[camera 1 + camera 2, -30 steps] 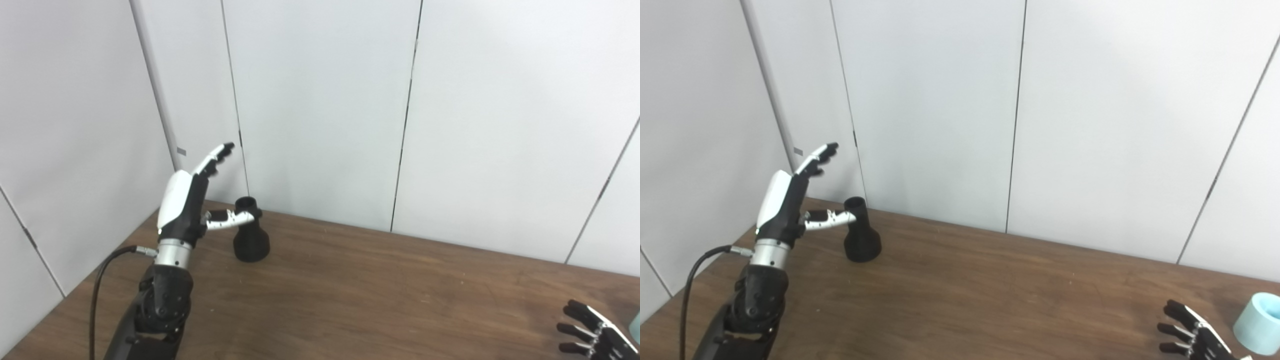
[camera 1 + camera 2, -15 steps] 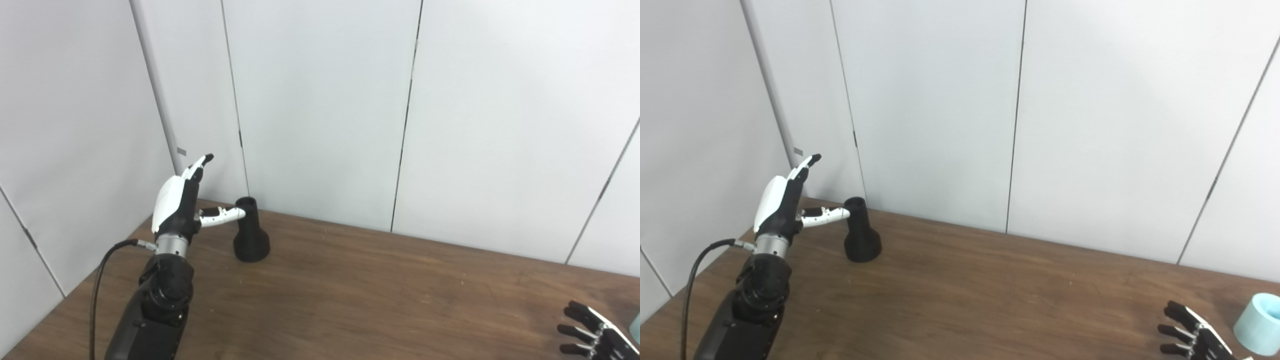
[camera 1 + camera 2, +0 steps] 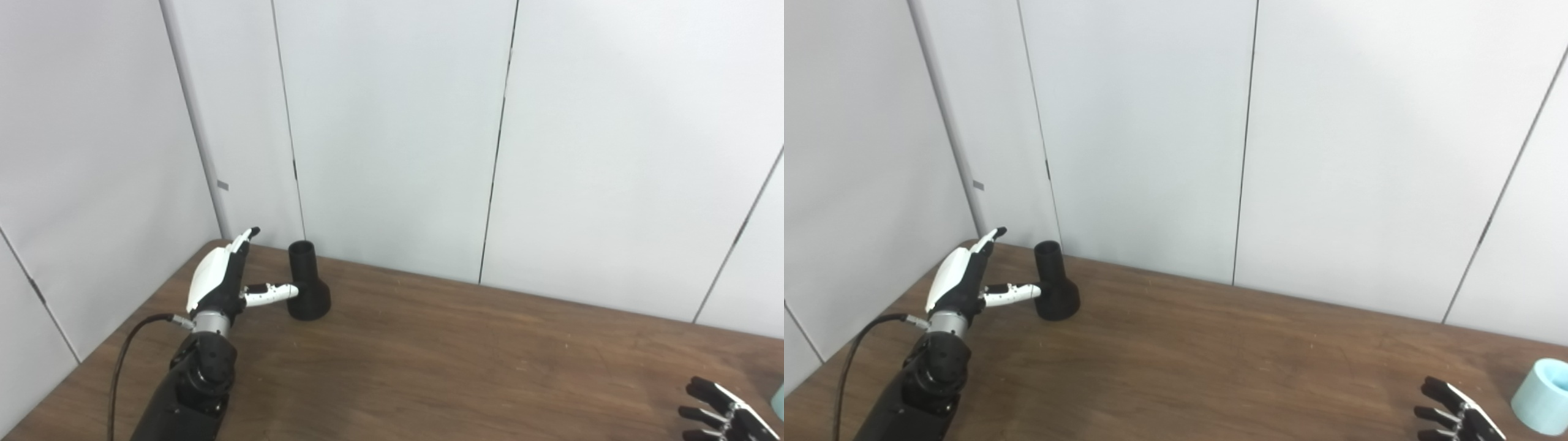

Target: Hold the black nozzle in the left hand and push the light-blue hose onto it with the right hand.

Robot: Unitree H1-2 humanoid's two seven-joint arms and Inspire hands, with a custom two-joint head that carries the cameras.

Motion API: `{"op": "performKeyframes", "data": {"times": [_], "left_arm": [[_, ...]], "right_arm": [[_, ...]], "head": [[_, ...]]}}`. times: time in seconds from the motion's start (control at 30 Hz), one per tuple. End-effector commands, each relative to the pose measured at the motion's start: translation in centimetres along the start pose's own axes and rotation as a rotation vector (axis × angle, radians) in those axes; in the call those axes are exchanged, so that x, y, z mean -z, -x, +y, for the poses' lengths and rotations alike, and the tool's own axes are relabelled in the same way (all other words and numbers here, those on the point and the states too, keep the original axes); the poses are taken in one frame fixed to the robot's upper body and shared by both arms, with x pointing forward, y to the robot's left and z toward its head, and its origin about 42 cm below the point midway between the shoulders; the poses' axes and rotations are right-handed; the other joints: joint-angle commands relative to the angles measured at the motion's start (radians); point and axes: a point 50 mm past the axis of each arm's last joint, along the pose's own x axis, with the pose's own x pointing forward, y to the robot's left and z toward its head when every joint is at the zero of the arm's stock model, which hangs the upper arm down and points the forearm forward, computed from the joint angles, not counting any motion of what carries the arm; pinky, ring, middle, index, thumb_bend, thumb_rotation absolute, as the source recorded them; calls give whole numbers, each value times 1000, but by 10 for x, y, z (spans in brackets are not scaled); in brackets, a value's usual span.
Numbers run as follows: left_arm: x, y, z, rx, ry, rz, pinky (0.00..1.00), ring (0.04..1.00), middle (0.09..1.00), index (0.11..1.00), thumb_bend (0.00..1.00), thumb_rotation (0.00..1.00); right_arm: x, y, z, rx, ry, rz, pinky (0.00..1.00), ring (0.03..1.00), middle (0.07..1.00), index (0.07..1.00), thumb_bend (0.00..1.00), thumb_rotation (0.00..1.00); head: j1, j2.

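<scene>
Left eye view: the matte black nozzle (image 3: 307, 282) stands upright, flared base down, far left on the wooden table (image 3: 465, 361), just right of the left hand (image 3: 223, 282), whose fingers are spread, thumb reaching its neck.

Right eye view: the smooth light-blue hose (image 3: 1543, 395) sits near right, beside the right hand (image 3: 1454, 419), fingers apart, holding nothing.

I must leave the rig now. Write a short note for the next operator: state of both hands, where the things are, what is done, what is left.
Left hand: open, fingers apart, low beside the black nozzle; the thumb reaches toward its neck, contact unclear. It holds nothing.
Right hand: open, at the near right edge of the table, holding nothing.
Nozzle: upright at the far left of the table.
Light-blue hose: on the table at the far right, beyond the right hand.
Done: nothing gripped yet.
Left: grasp nozzle, pick up hose, push it on.
</scene>
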Motion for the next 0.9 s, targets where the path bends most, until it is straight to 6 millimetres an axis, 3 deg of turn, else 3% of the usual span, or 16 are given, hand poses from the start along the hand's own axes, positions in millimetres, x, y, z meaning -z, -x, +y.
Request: {"op": "performKeyframes", "data": {"times": [0.0, 0.27, 0.43, 0.87], "left_arm": [[-13, -11, 20, -51, -19, -68, 1000, 1000, 968, 934, 1000, 369], [-20, -14, 12, 39, -54, -14, 1000, 1000, 933, 891, 1000, 343], [-22, -17, 10, 59, -61, -6, 1000, 1000, 859, 880, 997, 340], [-20, -32, -2, 79, -91, 43, 1000, 1000, 834, 850, 984, 321]], "right_arm": [[-17, -7, -6, 6, 10, -70, 609, 742, 837, 823, 714, 189], [-17, -6, -7, 5, 23, -67, 604, 739, 830, 821, 714, 175], [-17, -6, -8, 4, 31, -65, 610, 740, 830, 821, 716, 177], [-18, -2, -11, -15, 48, -55, 610, 737, 826, 815, 726, 183]], "head": [[0, 0], [3, 6], [5, 7], [-9, 5]]}}
